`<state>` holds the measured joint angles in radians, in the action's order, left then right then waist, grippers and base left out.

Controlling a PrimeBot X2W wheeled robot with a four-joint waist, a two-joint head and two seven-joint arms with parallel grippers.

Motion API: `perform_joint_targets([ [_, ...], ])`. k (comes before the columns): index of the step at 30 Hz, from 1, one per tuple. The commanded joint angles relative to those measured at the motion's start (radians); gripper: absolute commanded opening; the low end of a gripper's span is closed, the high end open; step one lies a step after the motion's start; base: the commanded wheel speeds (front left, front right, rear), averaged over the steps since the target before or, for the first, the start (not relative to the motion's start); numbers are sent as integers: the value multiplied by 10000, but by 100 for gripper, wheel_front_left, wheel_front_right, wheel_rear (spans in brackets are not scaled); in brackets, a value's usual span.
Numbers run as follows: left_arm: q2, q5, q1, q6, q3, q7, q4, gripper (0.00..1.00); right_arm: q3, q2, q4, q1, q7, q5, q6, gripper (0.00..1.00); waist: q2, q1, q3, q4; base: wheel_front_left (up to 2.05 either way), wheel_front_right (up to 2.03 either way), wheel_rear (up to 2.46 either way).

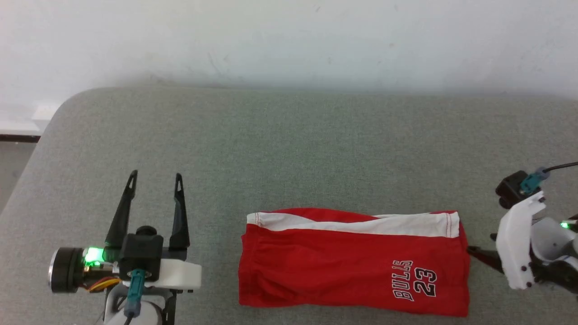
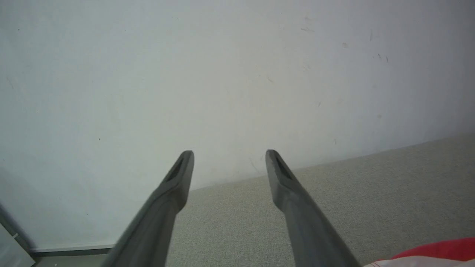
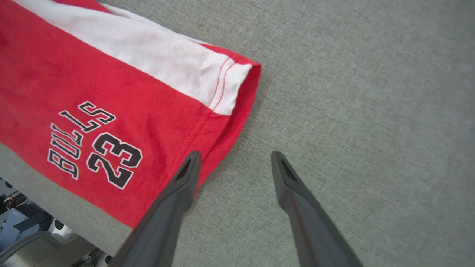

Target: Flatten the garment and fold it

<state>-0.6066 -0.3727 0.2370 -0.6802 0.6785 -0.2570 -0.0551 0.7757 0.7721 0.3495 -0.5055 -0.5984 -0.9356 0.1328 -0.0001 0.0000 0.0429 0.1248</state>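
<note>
The red shorts (image 1: 343, 266) lie flat and folded on the grey table, a white stripe along their far edge and "BULLS 23" near the right end. My left gripper (image 1: 156, 180) stands open to the left of the shorts, well apart from them, with nothing between its fingers. In the left wrist view the left gripper (image 2: 229, 155) points at the wall, and a corner of the shorts (image 2: 438, 252) shows at the bottom right. My right gripper (image 3: 234, 157) is open just beside the hem of the shorts (image 3: 111, 111), one finger over the hem edge. In the head view the right wrist (image 1: 524, 243) sits at the shorts' right end.
The grey fabric table (image 1: 289, 144) stretches wide behind and beside the shorts. A white wall (image 1: 289, 40) rises behind its far edge. The table's rounded left corner (image 1: 58, 113) drops to the floor. The near table edge (image 3: 48, 207) shows in the right wrist view.
</note>
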Motion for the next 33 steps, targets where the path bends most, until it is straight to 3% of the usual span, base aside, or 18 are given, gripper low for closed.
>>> perform_joint_targets([
  [1,130,181,-250,-64,-250,-45,-95,100,-47,-203,137,158,-28,-40,-21,100,1,0,104,71,0,0,0],
  [7,954,971,-1245,340,-1527,-46,-322,100,-218,-1192,1035,313,181,41,-21,100,1,0,409,171,0,0,0],
  [12,1737,1419,-1696,1155,-2213,-46,-63,100,105,-1827,1794,441,278,353,-21,100,1,0,584,212,0,0,0],
  [17,2426,1783,-1982,1946,-3080,-47,9,100,532,-2061,1903,386,433,480,-21,100,1,0,649,131,0,0,0],
  [18,2520,1874,-2048,2077,-3258,-47,23,100,600,-2031,1897,333,477,506,-21,49,1,0,646,103,0,0,0],
  [20,2698,2047,-2175,2332,-3565,-47,66,100,760,-1916,1852,201,618,635,-21,0,1,0,614,59,0,0,0],
  [33,3274,3190,-2507,3269,-4301,-47,250,100,884,-937,945,-500,1562,539,-21,0,1,0,293,-319,0,0,0],
])
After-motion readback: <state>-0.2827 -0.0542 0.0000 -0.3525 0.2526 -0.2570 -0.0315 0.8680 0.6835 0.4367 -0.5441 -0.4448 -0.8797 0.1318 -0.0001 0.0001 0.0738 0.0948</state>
